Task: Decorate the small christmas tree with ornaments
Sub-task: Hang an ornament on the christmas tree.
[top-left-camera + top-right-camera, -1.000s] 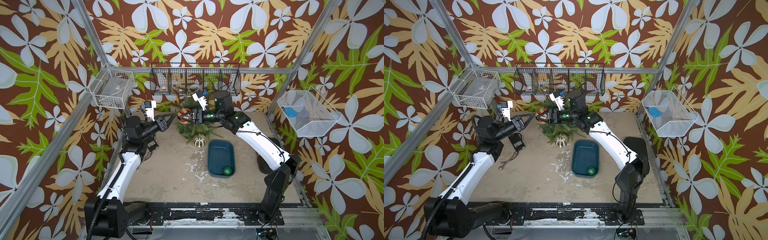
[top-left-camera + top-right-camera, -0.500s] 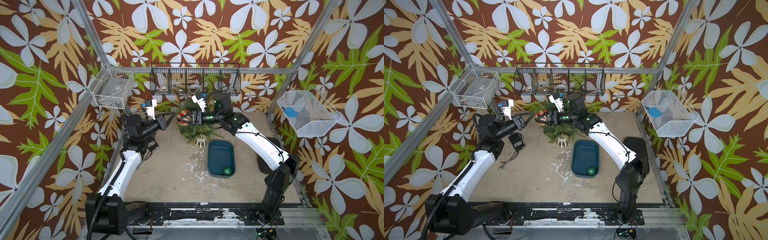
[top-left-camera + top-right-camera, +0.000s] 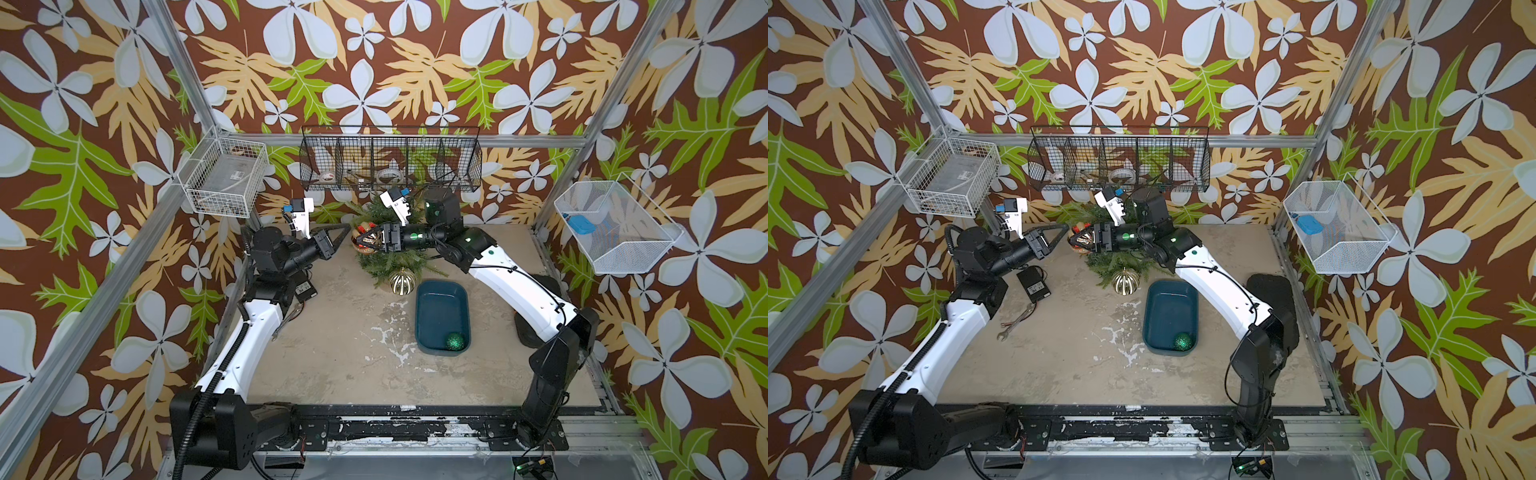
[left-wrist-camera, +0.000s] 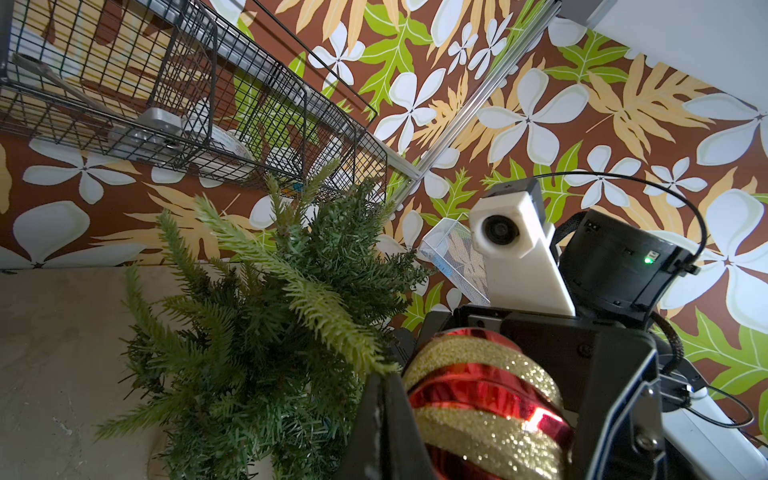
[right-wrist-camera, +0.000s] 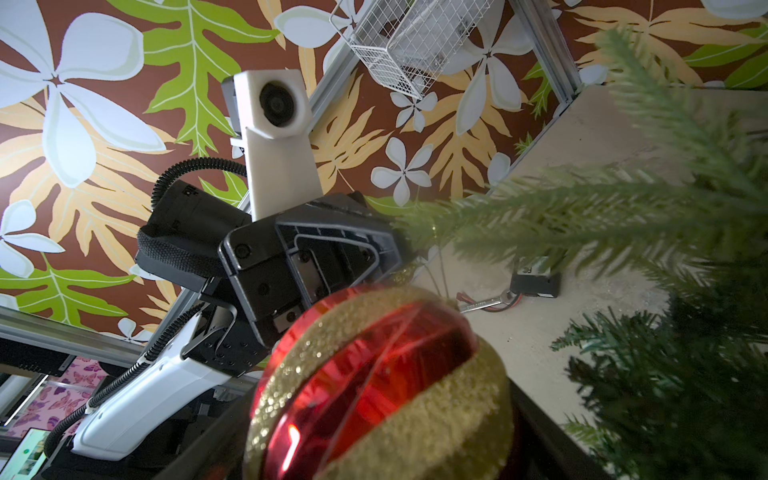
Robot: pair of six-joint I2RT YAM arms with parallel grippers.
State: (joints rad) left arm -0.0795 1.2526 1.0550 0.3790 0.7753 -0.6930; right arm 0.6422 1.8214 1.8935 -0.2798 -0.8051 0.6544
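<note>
The red-and-gold bauble is up off the tabletop, against the left flank of the small christmas tree, about level with its upper branches. The tree stands upright at the middle of the tabletop's far edge, below the black wire basket on the back wall.

The right gripper reaches across the front of the tree from the right, lying roughly level. Its fingers stand apart with the bauble between them, one on each side. Whether the pads press on it or stand clear of it I cannot tell from any view. In the right wrist view a thin thread runs from the bauble's top toward a branch tip, but its far end is blurred.

The left gripper comes in from the left, fingers pressed together to a point, with the tip just beside the bauble's top on the side away from the tree. In the left wrist view the closed fingers lie right beside the bauble, with a branch tip over them. Whether anything thin is pinched there cannot be made out.

The gold-and-white bauble hangs from a branch on the tree's near side, above the tabletop. Just beside it, nearer and to the right, is the teal tray, with the green glitter bauble in its near right corner.

Toward the left edge lie a black box and a wrench — both well apart from the tree.
</note>
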